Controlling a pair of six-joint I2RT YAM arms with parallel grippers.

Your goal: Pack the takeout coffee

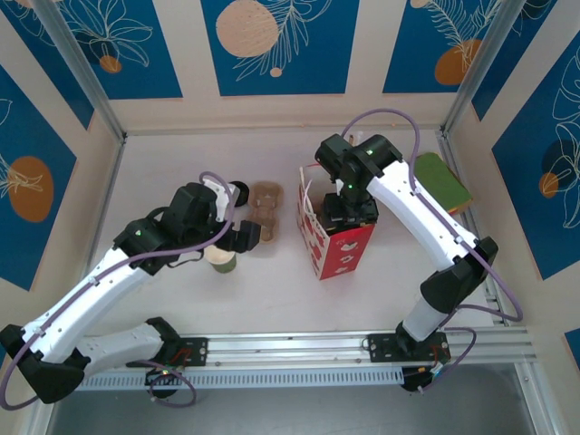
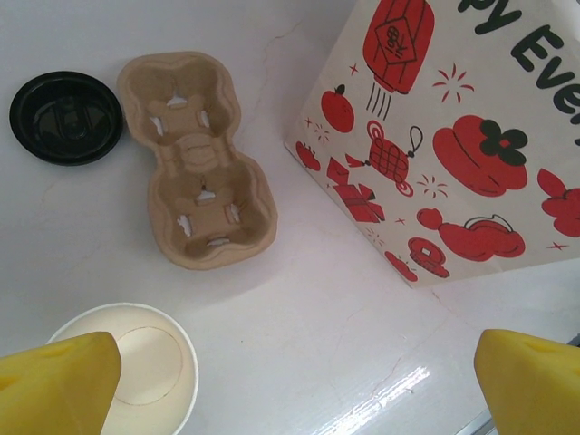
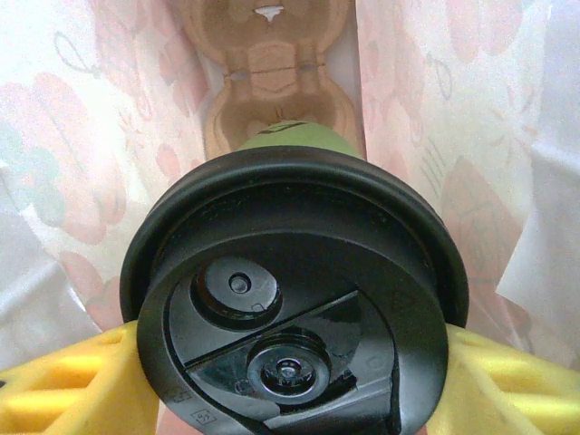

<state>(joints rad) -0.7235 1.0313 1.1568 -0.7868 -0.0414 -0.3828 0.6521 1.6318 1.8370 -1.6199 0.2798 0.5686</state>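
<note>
Two arms: both reach out over the white bench (image 1: 172,154) from its near edge.
Right hand (image 1: 352,216): closed on the takeout coffee (image 3: 294,299), with one yellow finger (image 3: 68,385) pressed against each side of the lid rim.
Right hand position: directly above the open top of the bag (image 1: 337,243), pointing down into it.
Takeout coffee: a green paper cup with a round black lid, held between the inner walls of the bag. The lid faces the wrist camera and a strip of green cup wall shows beyond it. Whether the base rests on the bag floor cannot be told.
Bag: red-and-white paper, standing upright right of the bench centre with its top open. Its side carries red lantern and fruit prints.
Left hand (image 2: 290,390): fully open, with the yellow fingers wide apart and nothing between them. It hangs over the bench left of the bag.
Lidless cup (image 2: 136,362): upright on the bench with a cream interior, partly covered by one left finger in the wrist view.
Cup carrier (image 2: 198,159): brown moulded pulp with two pockets, lying flat on the bench between the loose lid (image 2: 66,118) and the bag, clear of the bag only.
Loose lid: black, flat on the bench near the carrier.
Brown moulded shape (image 3: 267,72): shows beyond the held cup, between the bag walls. Whether it lies inside the bag cannot be told.
Green slab (image 1: 442,181): at the far right of the bench, beside the right arm.
</note>
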